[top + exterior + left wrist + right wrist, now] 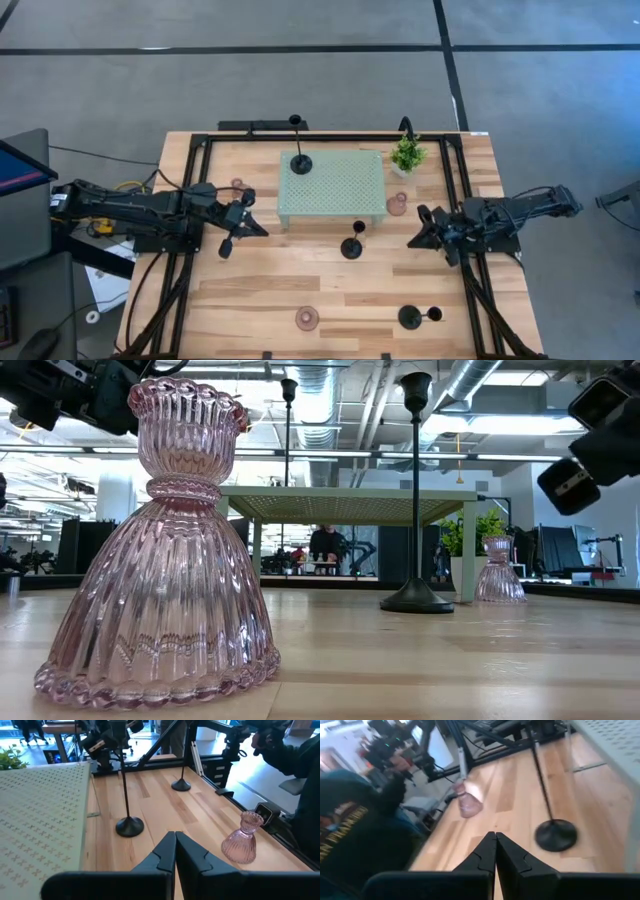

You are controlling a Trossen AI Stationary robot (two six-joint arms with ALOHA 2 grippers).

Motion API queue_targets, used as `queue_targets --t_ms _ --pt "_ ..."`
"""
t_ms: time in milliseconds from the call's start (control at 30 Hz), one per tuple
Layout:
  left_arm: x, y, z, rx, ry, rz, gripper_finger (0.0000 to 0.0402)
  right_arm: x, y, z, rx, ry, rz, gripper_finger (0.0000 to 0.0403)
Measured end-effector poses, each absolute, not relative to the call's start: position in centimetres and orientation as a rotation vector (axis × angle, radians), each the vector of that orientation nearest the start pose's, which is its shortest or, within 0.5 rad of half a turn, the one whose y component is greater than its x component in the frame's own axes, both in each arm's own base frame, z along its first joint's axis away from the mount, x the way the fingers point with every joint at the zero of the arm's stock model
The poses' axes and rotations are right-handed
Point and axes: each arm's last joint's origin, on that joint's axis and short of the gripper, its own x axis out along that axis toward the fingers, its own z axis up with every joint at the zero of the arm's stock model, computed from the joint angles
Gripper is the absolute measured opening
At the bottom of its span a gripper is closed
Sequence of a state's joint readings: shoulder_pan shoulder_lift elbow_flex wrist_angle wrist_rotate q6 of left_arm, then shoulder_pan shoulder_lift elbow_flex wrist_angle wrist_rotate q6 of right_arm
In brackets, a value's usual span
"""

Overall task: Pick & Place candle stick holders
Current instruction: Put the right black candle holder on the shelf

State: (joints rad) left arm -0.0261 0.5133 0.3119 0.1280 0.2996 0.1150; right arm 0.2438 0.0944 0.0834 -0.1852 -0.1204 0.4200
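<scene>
Jaws of left gripper (243, 224) are pressed together w/ nothing between them, over bare wood just left of the pale green tray (372, 208). Past its tips, wrist view: black candle holder (129, 825) straight ahead, near; pink glass holder (242, 840) off to one side, near table edge; a 2nd black holder (180, 784) farther on. Another pink holder (237, 185) sits just behind the left gripper, by the frame rail.

On the tray, a black holder (300, 161) stands upright at its left rear corner. Small plant (406, 155) by tray's right rear corner, pink holder (397, 205) at its right front corner.

Jaws of right gripper (421, 238) also clenched, empty, hovering right of the tray. Center black holder lies between the two grippers; front-edge black holder (410, 317) is near the right gripper, well apart from the left.
</scene>
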Motion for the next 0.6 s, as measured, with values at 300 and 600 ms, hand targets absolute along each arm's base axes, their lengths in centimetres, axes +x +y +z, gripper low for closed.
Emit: queue_targets --t_ms 300,600 --pt "13.7 -1.2 23.6 0.105 0.050 -0.329 0.0007 8.0 3.3 21.3 0.438 0.198 0.380 0.0000" --pt "13.7 -1.2 23.6 0.105 0.050 -0.329 0.0009 5.9 3.8 25.4 0.446 0.174 0.569 0.0000"
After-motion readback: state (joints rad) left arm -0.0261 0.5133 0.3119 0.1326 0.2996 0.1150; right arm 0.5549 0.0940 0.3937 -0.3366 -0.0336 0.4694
